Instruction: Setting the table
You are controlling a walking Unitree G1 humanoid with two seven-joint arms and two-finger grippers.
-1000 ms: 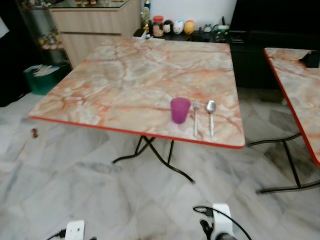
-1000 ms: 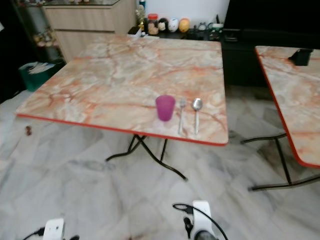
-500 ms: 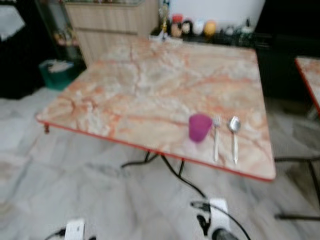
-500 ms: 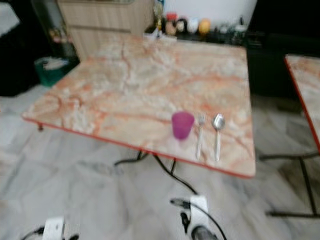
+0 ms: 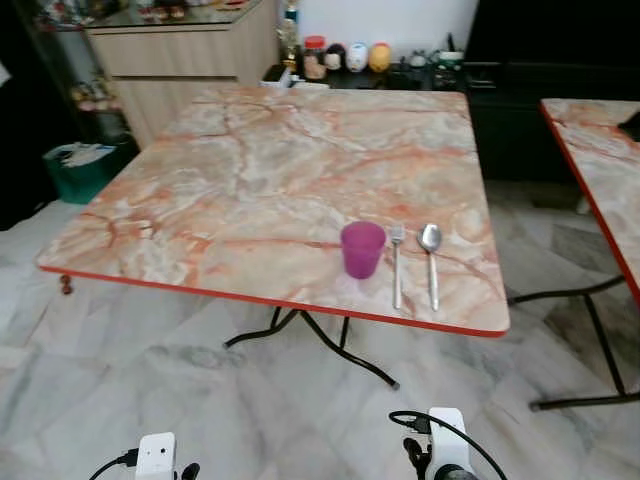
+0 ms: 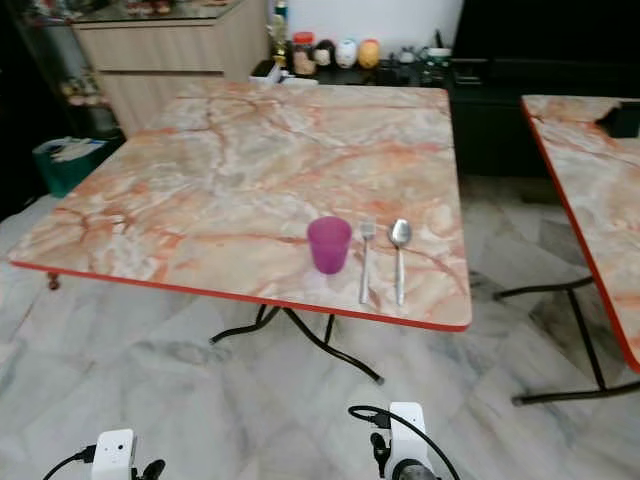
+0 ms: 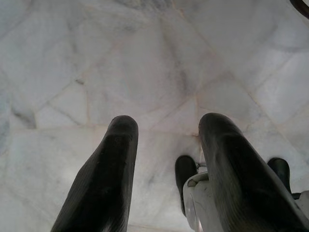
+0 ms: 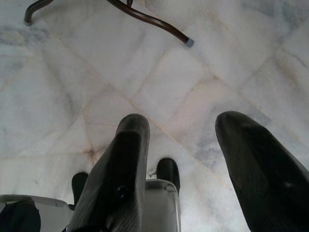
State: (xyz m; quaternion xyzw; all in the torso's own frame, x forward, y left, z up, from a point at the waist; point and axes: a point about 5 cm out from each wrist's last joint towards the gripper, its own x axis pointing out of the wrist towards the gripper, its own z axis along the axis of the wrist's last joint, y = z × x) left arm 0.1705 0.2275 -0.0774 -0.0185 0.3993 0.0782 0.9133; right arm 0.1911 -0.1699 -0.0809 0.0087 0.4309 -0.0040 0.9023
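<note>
A square marble-patterned tabletop with a red edge (image 5: 250,180) stands on black folding metal legs (image 5: 330,345) over a pale grey marble tile floor (image 5: 150,390). Near its front right corner stands an upright translucent purple plastic cup (image 5: 361,249). Just to the cup's right lies a silver metal fork (image 5: 396,262), and just beside the fork a silver metal spoon (image 5: 431,260); the two lie parallel, close but apart, heads toward the far side of the tabletop and handles reaching toward the near red edge.

A second marble-patterned tabletop (image 5: 600,170) with the same red edge stands to the right, with a gap of floor between the two. Behind the first tabletop a dark low cabinet (image 5: 520,110) carries a row of small jars and round figurines (image 5: 345,55), a light wooden sideboard (image 5: 180,60) stands at the far left, and a teal bin (image 5: 78,168) sits on the floor beside it.

Both arms hang low in front of the robot. The left gripper (image 7: 164,130) points down at the floor tiles, its two black fingers apart and holding nothing. The right gripper (image 8: 186,125) likewise points at the floor with its fingers spread and nothing between them, a black table foot (image 8: 183,39) lying on the tiles beyond
</note>
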